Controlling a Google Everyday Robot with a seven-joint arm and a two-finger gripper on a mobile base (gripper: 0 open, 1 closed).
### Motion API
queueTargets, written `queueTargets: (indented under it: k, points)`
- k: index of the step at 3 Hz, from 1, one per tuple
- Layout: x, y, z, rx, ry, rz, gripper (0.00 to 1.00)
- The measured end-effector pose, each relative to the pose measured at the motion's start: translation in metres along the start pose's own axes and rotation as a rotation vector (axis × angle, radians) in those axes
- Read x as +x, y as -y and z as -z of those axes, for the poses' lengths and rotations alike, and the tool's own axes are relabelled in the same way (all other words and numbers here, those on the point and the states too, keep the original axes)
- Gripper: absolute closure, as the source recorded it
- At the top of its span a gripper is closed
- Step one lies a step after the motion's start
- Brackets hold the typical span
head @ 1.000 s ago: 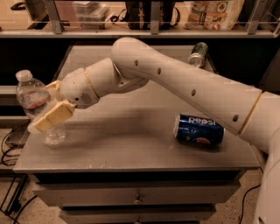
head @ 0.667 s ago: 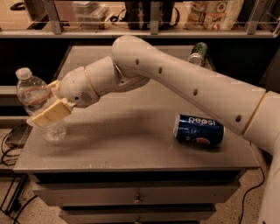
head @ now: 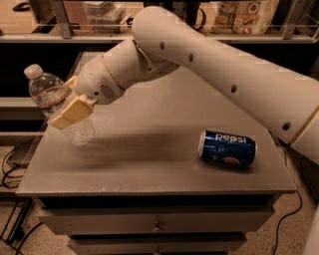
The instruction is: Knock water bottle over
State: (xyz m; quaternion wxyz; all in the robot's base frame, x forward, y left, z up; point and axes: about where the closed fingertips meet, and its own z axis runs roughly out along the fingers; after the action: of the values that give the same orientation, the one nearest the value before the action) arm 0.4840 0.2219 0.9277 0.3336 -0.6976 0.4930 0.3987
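Note:
The water bottle (head: 48,92) is clear ribbed plastic with a white cap and a reddish band. It is tilted with its cap up and to the left, over the table's left part. Its base hangs a little above the grey table top (head: 159,124). My gripper (head: 71,102) is shut on the bottle's middle. One tan finger pad (head: 70,113) lies across the front of the bottle, and the other is mostly hidden behind it. My white arm reaches in from the right.
A blue Pepsi can (head: 228,148) lies on its side at the table's right front. The table's left edge runs just under the bottle. A shelf with boxes (head: 244,15) stands behind. Drawers sit below the table top.
My gripper has lifted the bottle up and slightly right off the table, and the bottle now leans more to the left. The Pepsi can has not moved.

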Motion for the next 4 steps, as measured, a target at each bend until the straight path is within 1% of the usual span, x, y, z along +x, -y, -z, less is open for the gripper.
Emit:
queueTargets:
  k: [1,2,3,4]
  points:
    - [0.018,0.010,0.029,0.014,-0.193,0.001,0.84]
    - [0.053,0.016,0.055,0.023,-0.406,-0.028,0.60]
    - [0.088,0.019,0.075,0.032,-0.595,-0.042,0.37]
    - [0.116,0.021,0.087,0.036,-0.723,-0.054,0.14]
